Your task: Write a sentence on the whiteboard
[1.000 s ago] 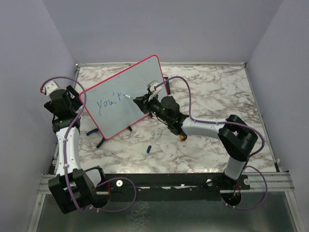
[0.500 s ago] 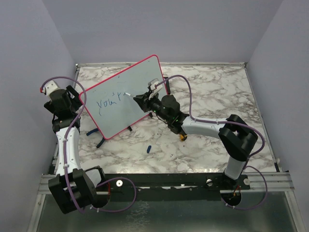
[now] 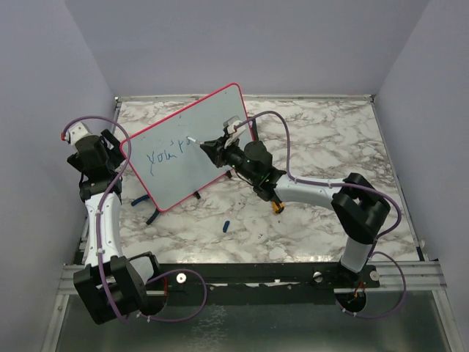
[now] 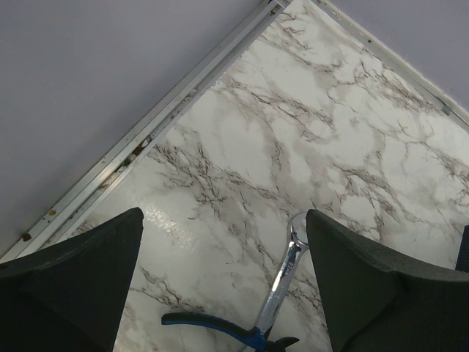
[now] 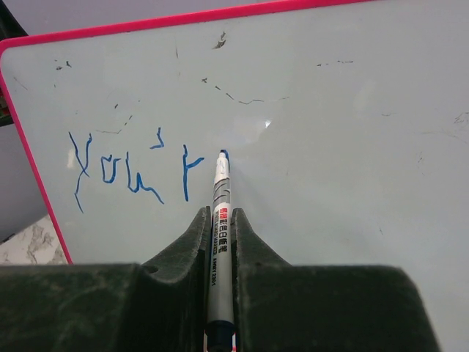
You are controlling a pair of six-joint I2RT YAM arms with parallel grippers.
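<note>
The whiteboard (image 3: 187, 176) with its red-pink frame stands tilted at the table's back left. The sentence (image 3: 164, 155) reads "you'r" in blue, also clear in the right wrist view (image 5: 132, 176). My right gripper (image 3: 214, 148) is shut on a grey marker (image 5: 221, 187), gripped between both fingers (image 5: 194, 238). The marker tip (image 5: 223, 154) touches the board just right of the "r", at a short blue stroke. My left gripper (image 3: 116, 152) sits at the board's left edge. In its wrist view it is open (image 4: 223, 286), with marble table and tools in view between the jaws.
A small blue cap (image 3: 226, 224) lies on the marble table in front of the board. The board's black feet (image 3: 150, 214) stand along its lower edge. A chrome wrench and a blue-handled tool lie under the left gripper. Grey walls enclose the table.
My right gripper has carried the marker tip a little up the board, to the right of the "r". The left arm has not moved.
</note>
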